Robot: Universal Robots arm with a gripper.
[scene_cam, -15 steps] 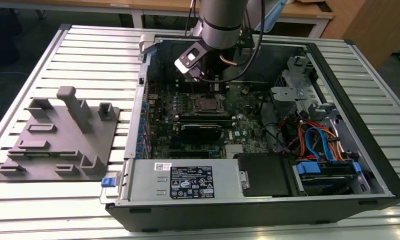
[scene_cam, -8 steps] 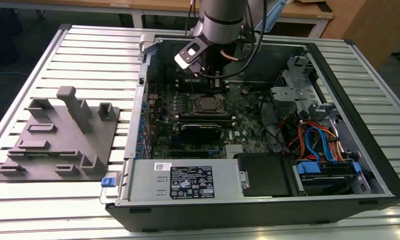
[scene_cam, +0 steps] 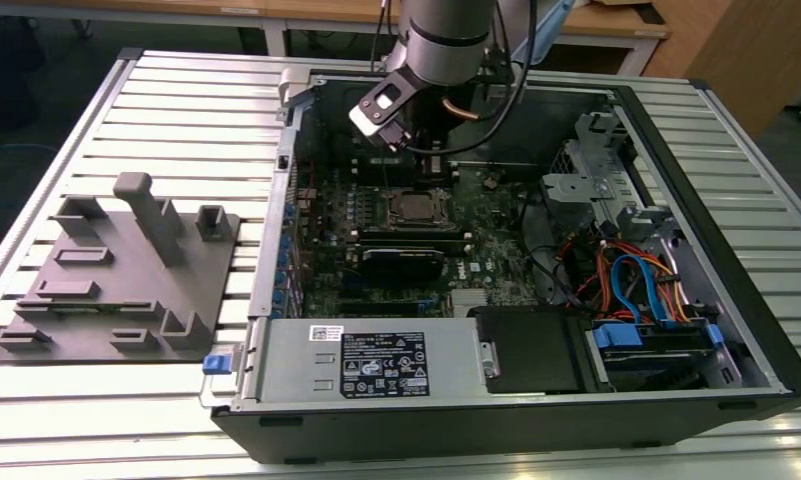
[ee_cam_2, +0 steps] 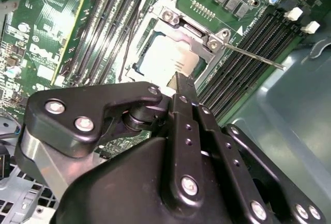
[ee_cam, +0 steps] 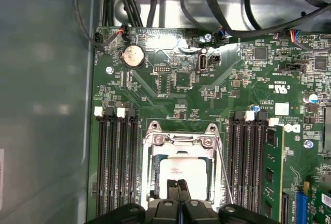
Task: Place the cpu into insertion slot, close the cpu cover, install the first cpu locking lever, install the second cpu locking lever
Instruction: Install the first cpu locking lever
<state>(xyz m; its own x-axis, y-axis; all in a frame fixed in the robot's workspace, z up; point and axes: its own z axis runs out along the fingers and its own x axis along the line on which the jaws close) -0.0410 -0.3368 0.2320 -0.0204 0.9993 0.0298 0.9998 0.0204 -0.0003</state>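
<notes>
The gripper [ee_cam_2: 182,81] was closed, its two black fingertips [ee_cam: 173,188] pressed together with nothing seen between them, and it hung low inside an open computer case [scene_cam: 507,432] that lay on a slatted metal table [scene_cam: 173,110]. In both wrist views the tips sat just above the near edge of the cpu [ee_cam: 183,169], though contact could not be told. The cpu lay flat in the insertion slot [ee_cam_2: 135,68] on the green motherboard [ee_cam: 170,84], its silver-grey top facing up. The cpu cover [ee_cam: 181,150] lay down around the chip, framing the metal top. In the second wrist view a thin metal locking lever [ee_cam_2: 253,58] stood out from one corner of the socket and reached across the neighbouring black memory slots [ee_cam: 116,162], which flanked the socket on both sides. A round coin cell battery [ee_cam: 133,56] sat on the board, well apart from the socket. In the exterior view a grey moulded fixture tray [scene_cam: 120,290] rested on the table at the exterior view's left of the case, and a silver power supply [scene_cam: 360,360] and blue and orange cables [scene_cam: 627,280] filled the case's near end.
</notes>
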